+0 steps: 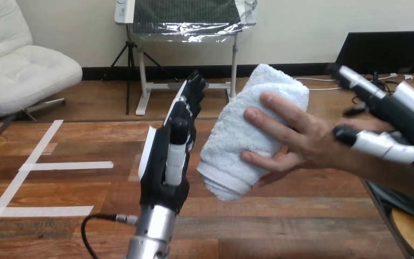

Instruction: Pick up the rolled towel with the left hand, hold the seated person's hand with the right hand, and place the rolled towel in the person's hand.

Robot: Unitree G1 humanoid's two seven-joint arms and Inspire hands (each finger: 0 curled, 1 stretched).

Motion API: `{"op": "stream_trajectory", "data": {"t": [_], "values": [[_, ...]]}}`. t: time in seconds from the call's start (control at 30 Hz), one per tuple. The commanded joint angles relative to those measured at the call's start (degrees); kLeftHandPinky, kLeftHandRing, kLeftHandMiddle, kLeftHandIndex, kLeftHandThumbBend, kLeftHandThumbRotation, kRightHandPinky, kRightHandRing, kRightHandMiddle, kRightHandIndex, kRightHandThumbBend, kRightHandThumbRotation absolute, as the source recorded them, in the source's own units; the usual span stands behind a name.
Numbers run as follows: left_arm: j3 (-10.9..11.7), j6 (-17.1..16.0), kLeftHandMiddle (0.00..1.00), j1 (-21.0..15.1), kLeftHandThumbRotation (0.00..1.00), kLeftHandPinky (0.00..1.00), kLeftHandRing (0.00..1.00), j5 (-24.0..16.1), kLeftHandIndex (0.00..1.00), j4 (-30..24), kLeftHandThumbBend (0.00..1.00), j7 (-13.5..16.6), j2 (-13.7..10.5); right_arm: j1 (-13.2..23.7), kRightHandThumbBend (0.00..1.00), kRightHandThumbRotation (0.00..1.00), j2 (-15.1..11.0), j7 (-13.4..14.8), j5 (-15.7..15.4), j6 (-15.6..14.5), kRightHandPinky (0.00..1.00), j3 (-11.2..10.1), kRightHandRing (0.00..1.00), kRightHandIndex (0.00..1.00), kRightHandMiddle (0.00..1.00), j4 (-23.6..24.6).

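Head view: the towel (248, 124) is held tilted above the bench (59, 216) in the person's hand (296, 140), whose fingers are wrapped round it. The left hand (167, 156) is raised just left of the towel, its fingers straight and apart from it. The person's wrist appears to be in the open gap between the thumb and fingers of the right hand (404, 121).

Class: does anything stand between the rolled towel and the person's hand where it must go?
Nothing visible does. The rolled towel already lies in the person's hand, fingers round it; the left hand stands open beside it.
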State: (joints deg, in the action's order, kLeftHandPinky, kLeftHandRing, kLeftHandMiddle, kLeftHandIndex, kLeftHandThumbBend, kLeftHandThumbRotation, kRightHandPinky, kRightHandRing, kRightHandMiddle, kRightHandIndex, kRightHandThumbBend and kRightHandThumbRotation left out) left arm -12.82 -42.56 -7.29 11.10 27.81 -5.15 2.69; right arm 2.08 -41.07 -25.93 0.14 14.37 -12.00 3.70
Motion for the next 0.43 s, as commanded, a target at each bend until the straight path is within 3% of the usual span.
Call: {"op": "stream_trajectory", "data": {"t": [0.0,0.4], "values": [[0.22,0.28,0.94,0.49,1.00,1.00,0.98,-0.03,0.95,-2.91,1.00,0.38,5.52,2.97,1.00,0.99,1.63,1.95,2.41,2.30,0.98,-3.03,1.00,1.00,1.00,-1.29],[0.07,1.97,0.96,2.89,1.00,1.00,1.00,0.69,0.95,-5.98,1.00,0.26,5.63,1.69,1.00,1.00,3.74,3.71,4.83,2.80,1.00,-4.35,1.00,1.00,1.00,1.46]]}}
